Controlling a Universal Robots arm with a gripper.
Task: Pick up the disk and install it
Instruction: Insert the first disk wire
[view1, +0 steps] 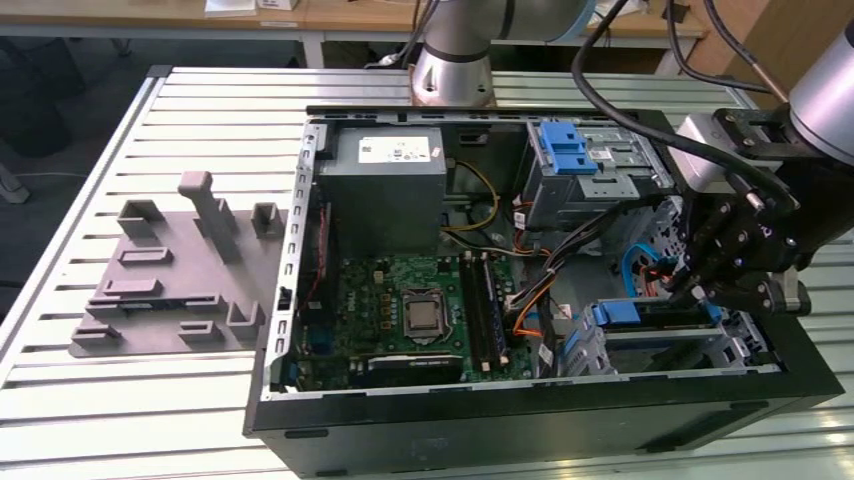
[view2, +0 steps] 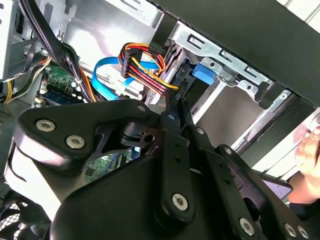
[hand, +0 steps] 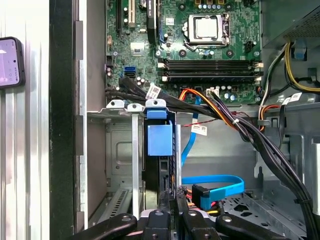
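The disk (view1: 654, 315) sits in the drive cage at the front corner of the open computer case, on the exterior view's right, with its blue carrier facing up. In the first wrist view the disk (hand: 159, 145) stands edge-on in its slot, blue tab at the far end. My gripper (view1: 687, 290) hangs just above the cage. Its fingers (view2: 176, 107) are nearly shut, with their tips at the disk's (view2: 202, 75) end away from the blue tab. Something thin is clamped between them.
A bundle of power cables (hand: 220, 112) and a blue data cable (hand: 215, 182) run close beside the cage. The motherboard (view1: 414, 310), grey power supply (view1: 387, 190) and an upper bay with a blue latch (view1: 567, 150) fill the case. A grey fixture plate (view1: 174, 280) lies on the table. A hand (view2: 307, 150) is near the case.
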